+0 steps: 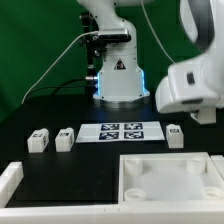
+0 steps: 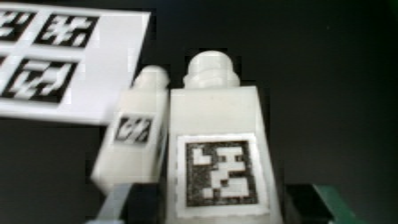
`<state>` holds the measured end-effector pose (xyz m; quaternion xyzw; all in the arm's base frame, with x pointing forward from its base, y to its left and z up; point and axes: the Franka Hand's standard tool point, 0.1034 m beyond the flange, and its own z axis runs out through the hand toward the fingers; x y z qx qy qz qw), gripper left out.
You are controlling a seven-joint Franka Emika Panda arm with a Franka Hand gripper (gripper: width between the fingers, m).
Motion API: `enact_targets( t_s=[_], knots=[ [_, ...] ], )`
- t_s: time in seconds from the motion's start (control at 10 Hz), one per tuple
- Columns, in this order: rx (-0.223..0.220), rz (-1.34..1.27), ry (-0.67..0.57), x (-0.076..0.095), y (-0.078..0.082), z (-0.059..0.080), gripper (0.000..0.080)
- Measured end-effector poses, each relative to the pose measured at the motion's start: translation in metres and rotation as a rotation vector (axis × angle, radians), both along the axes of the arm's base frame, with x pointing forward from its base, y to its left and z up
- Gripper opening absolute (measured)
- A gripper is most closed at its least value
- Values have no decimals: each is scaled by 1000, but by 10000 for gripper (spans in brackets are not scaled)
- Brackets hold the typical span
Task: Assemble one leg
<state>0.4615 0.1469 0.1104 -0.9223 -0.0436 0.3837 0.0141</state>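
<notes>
Overhead, the white arm [image 1: 190,82] hangs at the exterior view's right above the black desk [image 1: 50,120]. A white tray [image 1: 170,178] lies at the near edge, the marker board [image 1: 122,130] mid-desk. The hand [image 1: 200,113] is blurred; it is partly open and holds a leg. One leg [image 1: 175,135] stands just beside the board, below the hand; two more legs [image 1: 38,141] [image 1: 65,137] stand off the board's other end.

Words and numbers: none can be read in either view.
Robot base [image 1: 121,92]: a triangular warning sign [image 1: 118,68], its symbol too small to read.
Marker board [image 1: 120,130]: black-and-white square tags, coded patterns only.
Leg [image 2: 217,120]: one square pattern tag, no lettering.
Second leg [image 2: 135,125]: a blurred tag, probably the same kind.
</notes>
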Motion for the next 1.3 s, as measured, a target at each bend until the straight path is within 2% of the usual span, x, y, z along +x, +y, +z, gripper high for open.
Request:
enact_targets(
  t_s=[0.1, 0.2, 0.4, 0.6, 0.8, 0.9, 1.0, 1.2, 1.3],
  knots=[
    [19, -16, -143, 20, -9, 26, 294],
    [29, -30, -258, 29, -20, 46, 294],
    [45, -52, -475, 54, -23, 74, 294],
    [58, -62, -679, 52, -23, 67, 294],
    [78, -76, -879, 62, -24, 67, 294],
    [98, -33, -974, 78, -32, 62, 294],
    [115, -26, -1097, 108, -40, 61, 294],
    [151, -24, -1324, 140, -32, 50, 294],
    [169, -26, -1450, 147, -26, 52, 294]
  ],
)
